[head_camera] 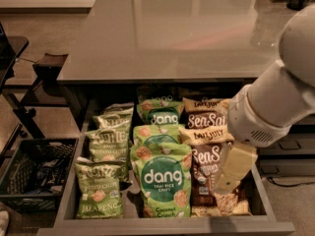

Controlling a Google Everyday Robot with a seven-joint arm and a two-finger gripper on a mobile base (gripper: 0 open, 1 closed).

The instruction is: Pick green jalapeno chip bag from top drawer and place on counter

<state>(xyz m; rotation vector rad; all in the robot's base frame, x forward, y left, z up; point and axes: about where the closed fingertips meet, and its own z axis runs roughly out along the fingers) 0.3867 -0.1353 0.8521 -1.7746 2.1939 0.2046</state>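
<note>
The top drawer (162,227) stands open below the counter (162,33). Its left column holds three olive-green jalapeno chip bags; the front one (98,190) shows white "JALAPENO" lettering, with two more (109,144) behind it. The middle column holds bright green "dang" bags (162,181). The right column holds brown "Sea Salt" bags (204,119). My gripper (227,186) hangs from the white arm (280,97) over the front of the right column, above the brown bags, well right of the jalapeno bags.
A black wire crate (34,173) with dark items sits on the floor left of the drawer. A dark stand or stool (47,65) stands at the far left. Cables lie on the floor at the right.
</note>
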